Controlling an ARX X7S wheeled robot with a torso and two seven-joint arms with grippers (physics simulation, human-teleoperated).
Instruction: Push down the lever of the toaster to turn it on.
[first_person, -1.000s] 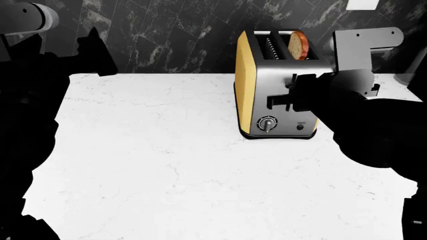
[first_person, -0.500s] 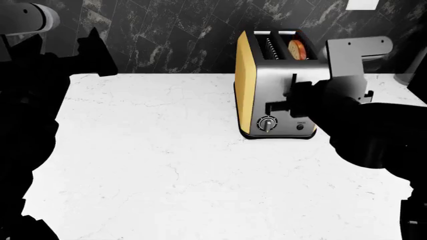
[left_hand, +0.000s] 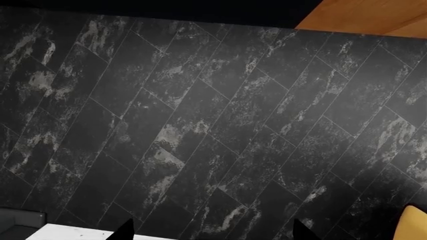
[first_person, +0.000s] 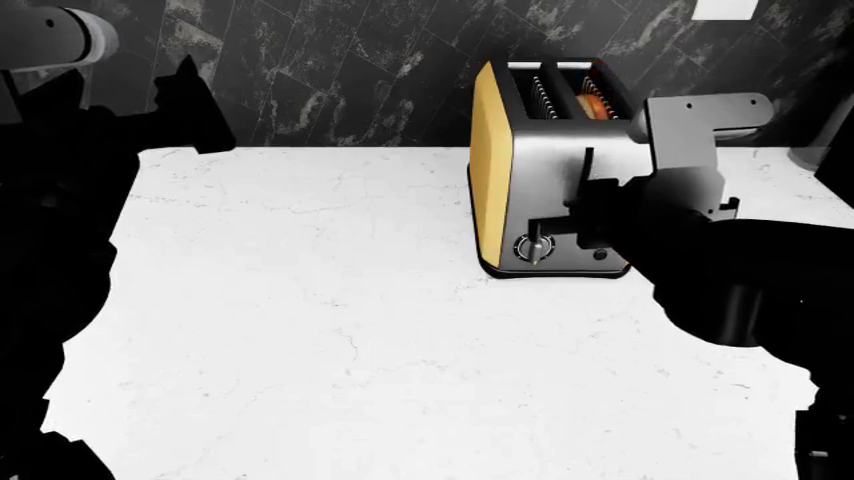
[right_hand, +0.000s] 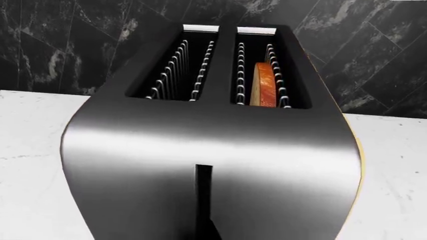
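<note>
Head view: right gripper (first_person: 577, 226) has ridden lever (first_person: 550, 226) down toaster (first_person: 534, 190) slot; toast (first_person: 589, 104) sunk. Jaw state unclear. Lever nearly seated.

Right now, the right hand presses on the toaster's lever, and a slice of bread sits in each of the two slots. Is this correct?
Not quite. Only one slot holds bread; the other is empty, as the right wrist view shows. The right hand is at the lever on the toaster.
</note>
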